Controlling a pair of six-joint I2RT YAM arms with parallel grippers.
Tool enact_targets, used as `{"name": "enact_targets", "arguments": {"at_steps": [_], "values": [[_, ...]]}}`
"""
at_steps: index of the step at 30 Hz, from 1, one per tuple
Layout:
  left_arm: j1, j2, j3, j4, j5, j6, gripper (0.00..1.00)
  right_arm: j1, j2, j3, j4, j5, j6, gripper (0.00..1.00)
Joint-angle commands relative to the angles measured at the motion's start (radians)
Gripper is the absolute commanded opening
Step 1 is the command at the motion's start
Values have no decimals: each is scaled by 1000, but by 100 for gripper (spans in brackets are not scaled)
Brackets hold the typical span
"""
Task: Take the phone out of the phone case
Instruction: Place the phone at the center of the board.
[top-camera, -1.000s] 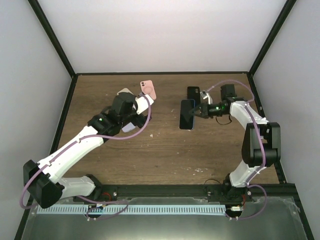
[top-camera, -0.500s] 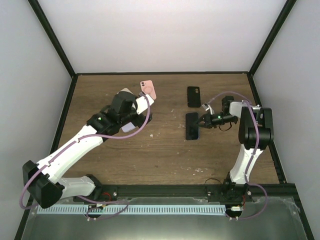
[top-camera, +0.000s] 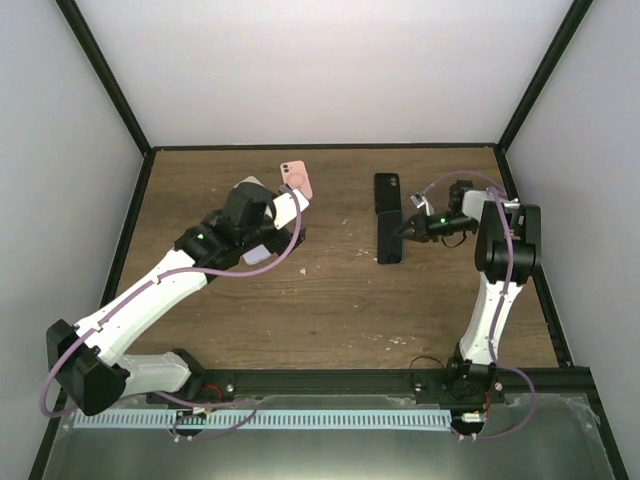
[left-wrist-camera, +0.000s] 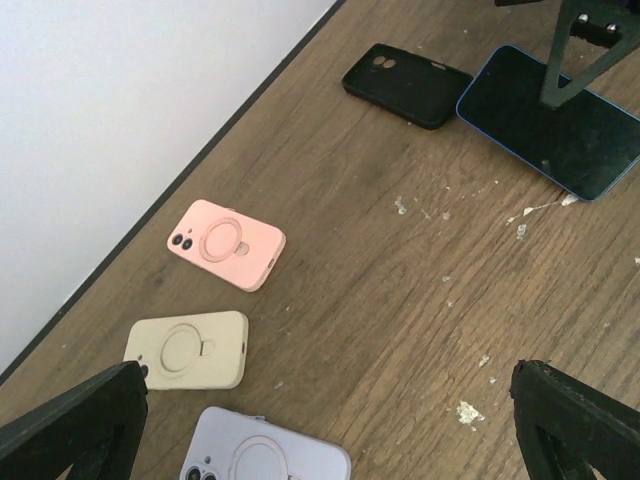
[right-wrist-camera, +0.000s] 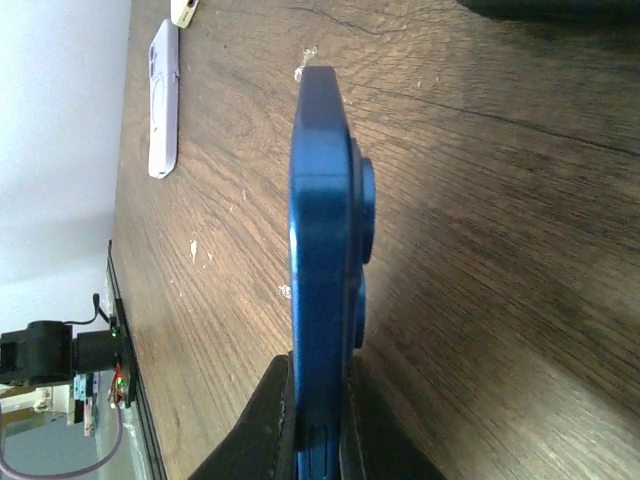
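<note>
From above, the right gripper (top-camera: 404, 229) is shut tight on the blue phone (top-camera: 389, 240), holding it from its right side. The phone's long way points from the arms toward the back wall. The empty black case (top-camera: 387, 191) lies just behind it, so the phone is already out. The left gripper (top-camera: 290, 205) is well apart, near the pink case (top-camera: 296, 180), so the right arm is the nearer one.

The left wrist camera shows its own fingers (left-wrist-camera: 70, 430) spread wide with nothing in them. Here I count one phone and four cases: black, pink, a beige case (left-wrist-camera: 188, 350) and a purple case (left-wrist-camera: 265, 460).

The right wrist camera shows the phone from its thin side. There is one finger on each flat face, and the camera bump faces the table (right-wrist-camera: 480, 250). I cannot tell if the phone touches the wood. I think it only needs setting down and letting go.
</note>
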Motion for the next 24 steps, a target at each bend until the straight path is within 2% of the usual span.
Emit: {"name": "enact_targets", "arguments": {"at_steps": [1, 11, 13, 24], "values": [[4, 1, 25, -1, 10, -12, 100, -5, 38, 58, -17, -2, -15, 1], [3, 3, 17, 3, 8, -15, 100, -5, 90, 105, -20, 61, -9, 5], [3, 3, 16, 5, 8, -15, 99, -5, 97, 111, -26, 56, -13, 1], [4, -3, 3, 8, 8, -11, 99, -24, 125, 85, -200, -28, -124, 1]]}}
